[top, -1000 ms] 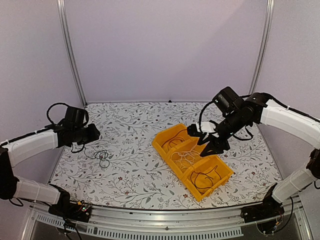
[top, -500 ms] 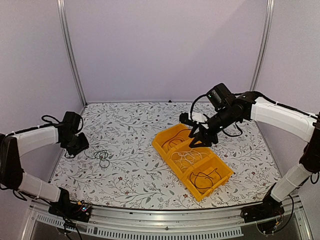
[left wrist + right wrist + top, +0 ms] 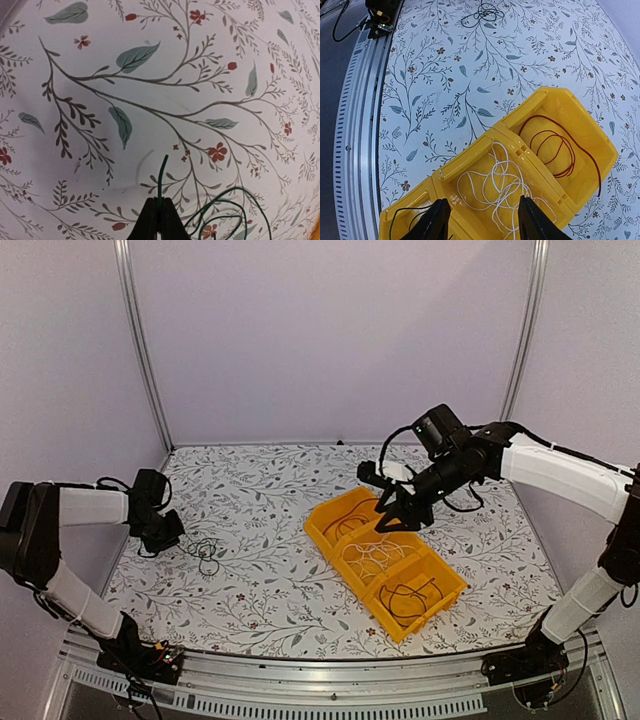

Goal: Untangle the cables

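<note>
My left gripper (image 3: 159, 206) sat low over the flowered table (image 3: 270, 592), at the 9 o'clock side. Its jaws were pressed together on one end of the loose cable (image 3: 162, 175), a thin dark wire. A short length stood out past the fingertips toward 12 o'clock in my left wrist view. The rest of that wire curled in loops on the table at 4 o'clock from my fingertips. From above, its small coil lay just beside the gripper, at its 4 o'clock.

My right gripper (image 3: 484, 201) hung above the yellow tray (image 3: 316, 532), at the 3 o'clock side of the table. Its jaws stood apart and held nothing.

The tray had three compartments in a row. In my right wrist view, the white cable (image 3: 496, 186) lay heaped in the middle one, right under the open fingers. The red cable (image 3: 554, 146) was coiled in the compartment at 2 o'clock. The black cable (image 3: 402, 214) showed in the compartment at 8 o'clock, partly cut off by the edge of the view.
</note>
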### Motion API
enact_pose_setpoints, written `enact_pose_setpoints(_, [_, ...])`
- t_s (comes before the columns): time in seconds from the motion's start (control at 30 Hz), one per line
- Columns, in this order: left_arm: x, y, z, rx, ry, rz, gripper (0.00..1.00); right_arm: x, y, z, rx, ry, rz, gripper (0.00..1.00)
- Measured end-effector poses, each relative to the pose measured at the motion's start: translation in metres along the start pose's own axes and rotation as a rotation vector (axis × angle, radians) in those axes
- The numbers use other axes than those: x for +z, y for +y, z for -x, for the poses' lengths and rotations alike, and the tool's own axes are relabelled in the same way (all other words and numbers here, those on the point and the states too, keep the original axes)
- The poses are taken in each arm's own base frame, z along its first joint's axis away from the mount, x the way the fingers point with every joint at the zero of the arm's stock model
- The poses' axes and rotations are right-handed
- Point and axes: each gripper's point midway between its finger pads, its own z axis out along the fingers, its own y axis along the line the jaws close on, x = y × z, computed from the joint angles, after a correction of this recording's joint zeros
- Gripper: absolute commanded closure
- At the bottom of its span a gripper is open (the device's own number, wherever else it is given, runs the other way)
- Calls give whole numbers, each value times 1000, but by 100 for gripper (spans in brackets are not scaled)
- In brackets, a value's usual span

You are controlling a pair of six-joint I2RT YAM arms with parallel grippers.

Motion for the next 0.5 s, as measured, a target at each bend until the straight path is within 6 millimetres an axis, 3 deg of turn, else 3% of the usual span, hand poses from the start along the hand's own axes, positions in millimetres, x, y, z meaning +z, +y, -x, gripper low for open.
enact_pose_setpoints(0.1, [-10,-23,7,40,-25,-98,100,1,-7,9,8,-15,-11,44])
enact_pose_setpoints(0.17, [-27,-47,16,72,-65,-202,100,2,-16,20,16,-37,-26,42])
enact_pose_setpoints(0.33, [-103,-130,39,175,-205,-542,100,9,-44,57,48,-112,-50,35])
enact_pose_setpoints(0.5, [-171,-193,38,282,-275,-795,100,21,-64,94,70,-176,-45,30])
